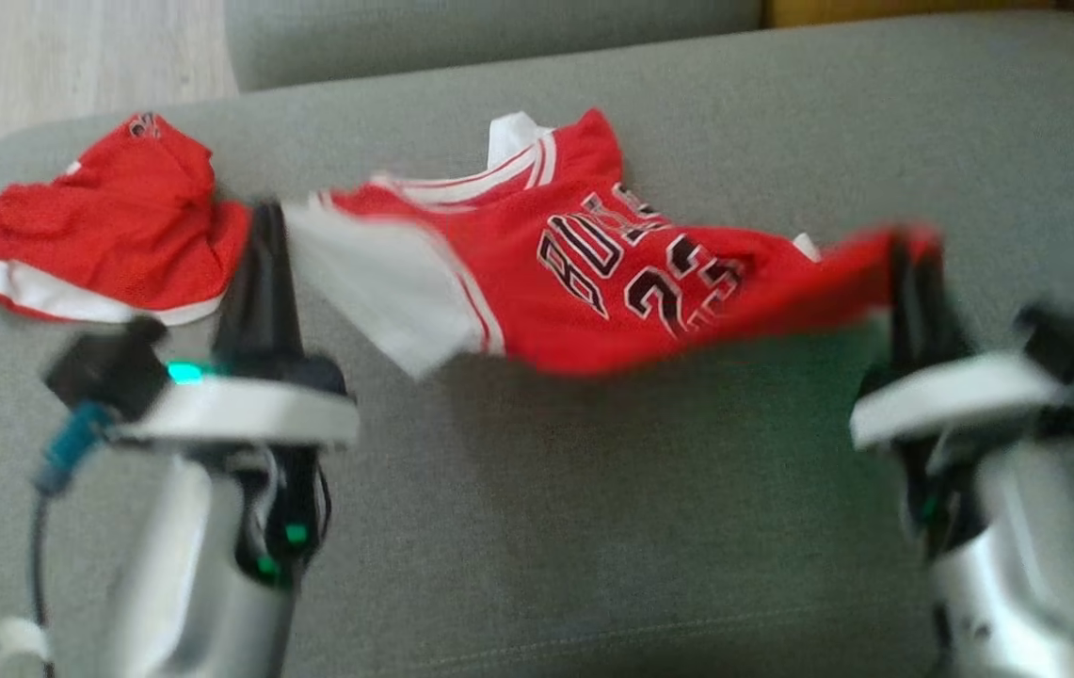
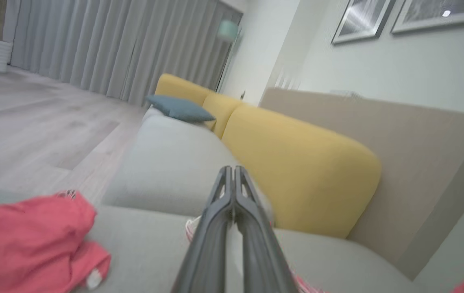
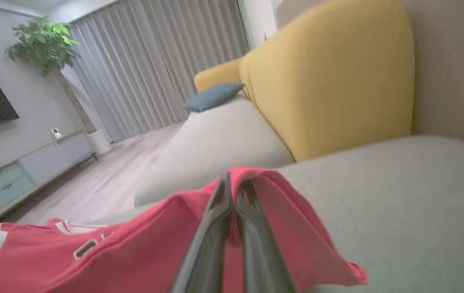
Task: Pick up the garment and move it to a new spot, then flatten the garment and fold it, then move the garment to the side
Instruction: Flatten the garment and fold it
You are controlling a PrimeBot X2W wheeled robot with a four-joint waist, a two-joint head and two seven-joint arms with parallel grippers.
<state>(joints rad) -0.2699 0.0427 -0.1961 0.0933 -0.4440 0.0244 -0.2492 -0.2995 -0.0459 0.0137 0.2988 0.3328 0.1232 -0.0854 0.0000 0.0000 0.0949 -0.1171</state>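
Jersey hangs stretched between both clamped pairs of jaws.

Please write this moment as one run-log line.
left pincer: shut on jersey | right pincer: shut on jersey | jersey: stretched between both

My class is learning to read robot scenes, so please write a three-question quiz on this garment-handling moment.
1. True or false: the red jersey lies flat on the grey sofa seat, untouched.
2. Multiple choice: what lies beside the left end effector? A. red shorts B. a blue towel C. a white cap
3. Short answer: which end effector grips the jersey's white sleeve?
Key: 1 false, it hangs stretched between the left end effector and the right end effector, both shut on it; 2 A; 3 the left.
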